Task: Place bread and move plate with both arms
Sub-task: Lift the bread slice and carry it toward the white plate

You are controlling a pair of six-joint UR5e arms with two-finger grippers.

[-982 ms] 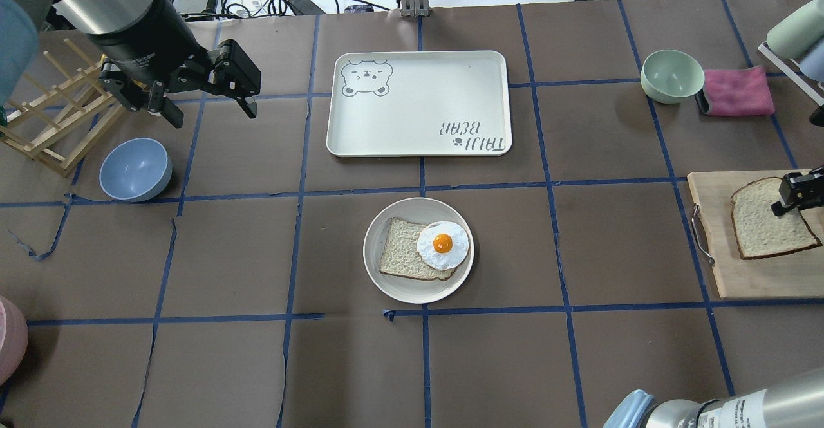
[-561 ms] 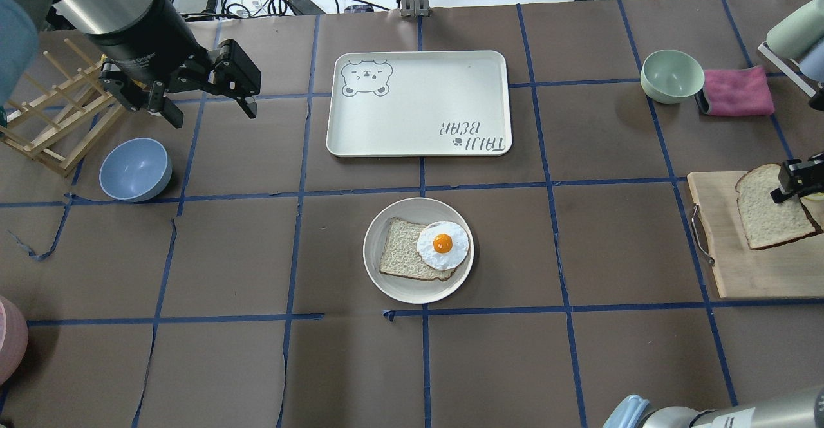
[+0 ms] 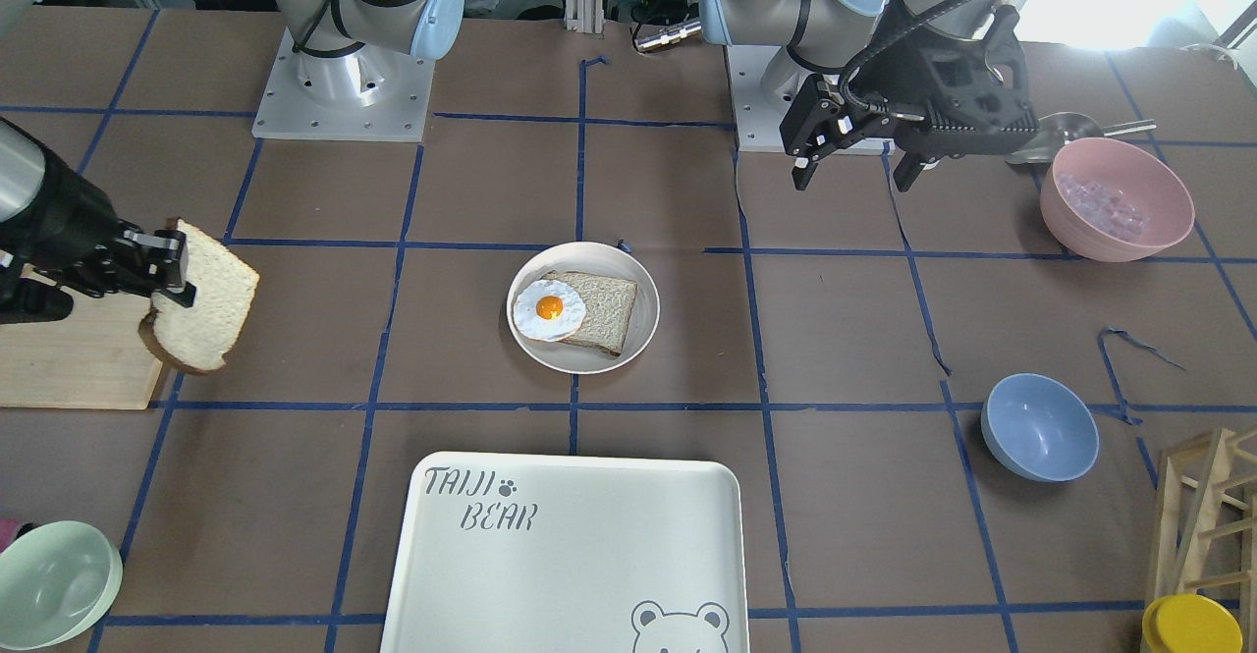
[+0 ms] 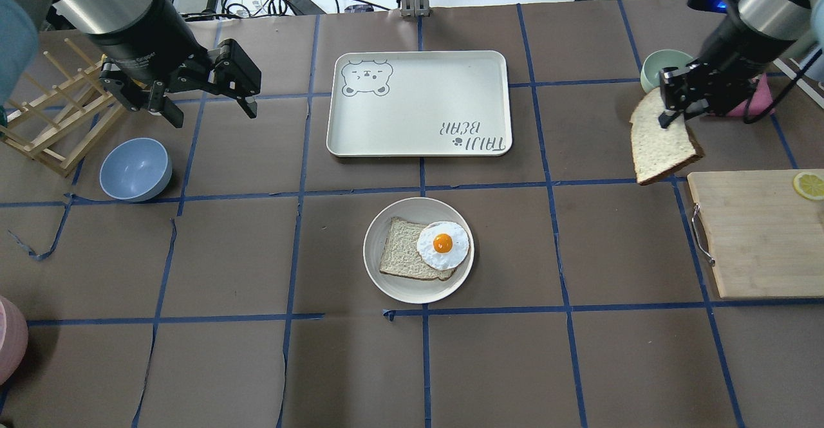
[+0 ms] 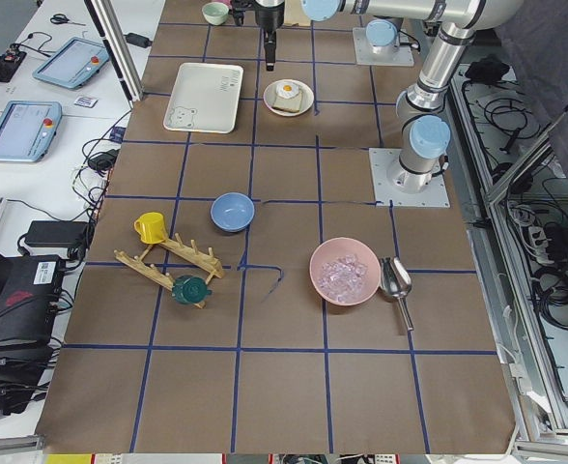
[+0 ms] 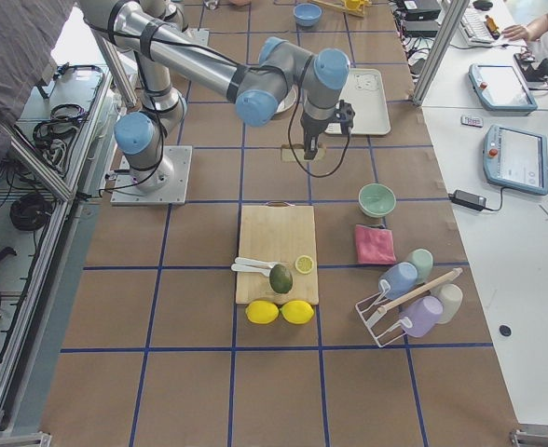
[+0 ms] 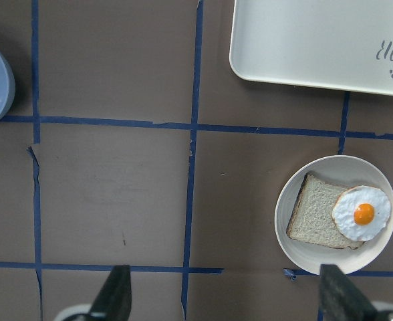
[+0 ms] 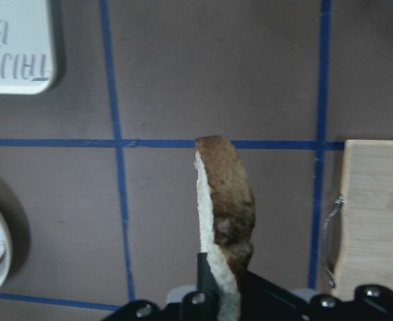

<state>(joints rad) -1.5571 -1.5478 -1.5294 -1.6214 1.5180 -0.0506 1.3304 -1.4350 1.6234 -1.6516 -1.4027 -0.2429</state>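
Bread [image 4: 663, 141] hangs in the air on the right side of my overhead view, clamped by one edge in the right gripper [image 4: 669, 116], whose fingers are clenched on the slice. It sits tilted above the tabletop [image 4: 225, 254], just off the far left corner of the cutting board [image 4: 759, 241] and clear of it. From the right wrist camera I see the slice edge-on, its dark brown crust turned toward the lens and a black finger pressed against each face. A lemon slice [image 4: 809, 185] lies on the board near its far right corner, and a green bowl [image 4: 655, 64] peeks out behind the gripper. The plate [image 4: 412, 289] rests mid-tabletop, well apart from the held slice, carrying a second slice [image 4: 402, 257] with a fried egg [image 4: 442, 244] overlapping its right side. Beyond the plate lies the tray [image 4: 418, 103], not touching it. On my left, the left gripper [image 4: 212, 114] hovers released, fingers spread wide, above the tabletop between the wooden rack [image 4: 51, 125] and the tray, with the blue bowl [image 4: 135, 169] farther from the robot. Its wrist camera looks straight down on the plate at lower right and the tray's corner at upper right.
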